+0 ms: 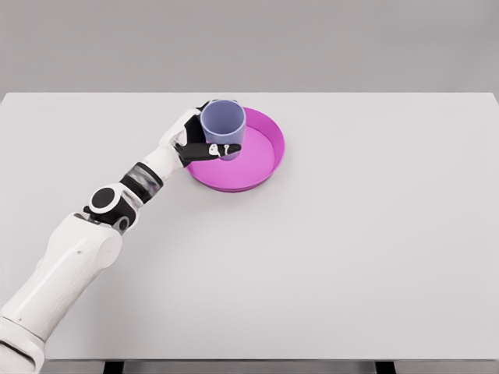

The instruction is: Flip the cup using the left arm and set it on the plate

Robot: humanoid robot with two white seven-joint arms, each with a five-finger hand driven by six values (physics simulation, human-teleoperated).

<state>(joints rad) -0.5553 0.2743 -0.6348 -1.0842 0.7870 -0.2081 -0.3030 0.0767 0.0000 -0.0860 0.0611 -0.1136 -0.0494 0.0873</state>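
A lavender cup (224, 127) stands upright, mouth up, over the left part of the magenta plate (261, 160). My left hand (204, 140) is wrapped around the cup from its left side, thumb across the front near the base and fingers behind it. I cannot tell whether the cup's base touches the plate or hangs just above it. The left arm reaches in from the lower left corner.
The white table (351, 257) spreads wide to the right and front of the plate. Its far edge runs just behind the plate.
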